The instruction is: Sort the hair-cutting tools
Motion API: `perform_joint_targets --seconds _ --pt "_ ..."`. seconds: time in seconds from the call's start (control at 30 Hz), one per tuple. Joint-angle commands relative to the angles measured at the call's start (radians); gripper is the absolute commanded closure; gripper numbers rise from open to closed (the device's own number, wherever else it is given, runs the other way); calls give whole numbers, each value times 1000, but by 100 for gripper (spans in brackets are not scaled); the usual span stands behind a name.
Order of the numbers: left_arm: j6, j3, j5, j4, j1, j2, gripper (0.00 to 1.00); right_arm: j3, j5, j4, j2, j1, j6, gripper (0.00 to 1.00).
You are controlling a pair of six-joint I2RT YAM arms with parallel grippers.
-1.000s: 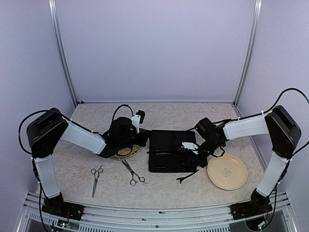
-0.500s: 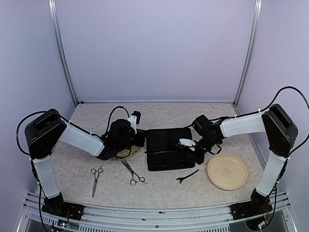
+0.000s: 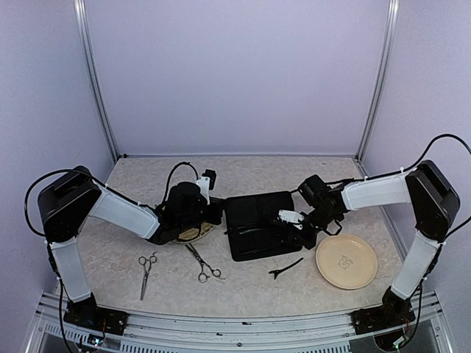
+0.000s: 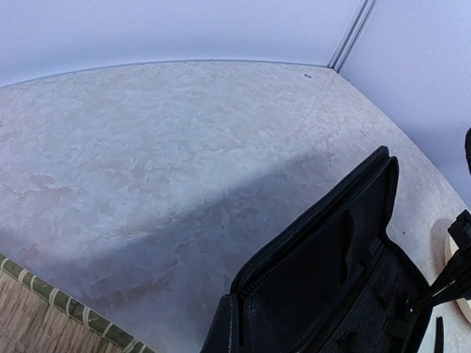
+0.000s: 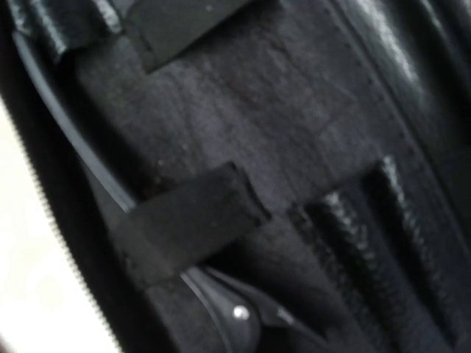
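Note:
The black case (image 3: 259,209) lies open mid-table. My left gripper (image 3: 219,215) is at its left edge, shut on that edge (image 4: 229,329), and the flap stands raised off the table; the fingers themselves are hidden. My right gripper (image 3: 282,223) is low inside the case. A black hair clip (image 5: 235,315) lies tucked under an elastic strap (image 5: 193,220), and the gripper is shut on its hinge end. A second black clip (image 3: 285,268) lies on the table in front of the case. Two silver scissors (image 3: 146,271) (image 3: 203,266) lie near the front left.
A woven bamboo tray (image 3: 193,234) (image 4: 37,309) sits under the left wrist, left of the case. A cream plate (image 3: 346,261) rests at the front right. Walls close in the back and both sides.
The case slid slightly left, then back right. The right gripper moved with it and stayed over the case's right half. The loose clip and scissors did not move.

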Motion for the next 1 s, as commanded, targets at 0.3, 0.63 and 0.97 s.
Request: perform_joint_targets --seconds 0.3,0.63,0.97 --pt "20 2 13 65 3 -52 100 -26 139 -83 -44 -41 -6 100" --pt "47 59 99 66 -22 -8 100 33 255 -109 -44 -17 -91 100" --pt "64 51 84 61 -22 -8 100 5 249 -101 -85 -75 -64 100"
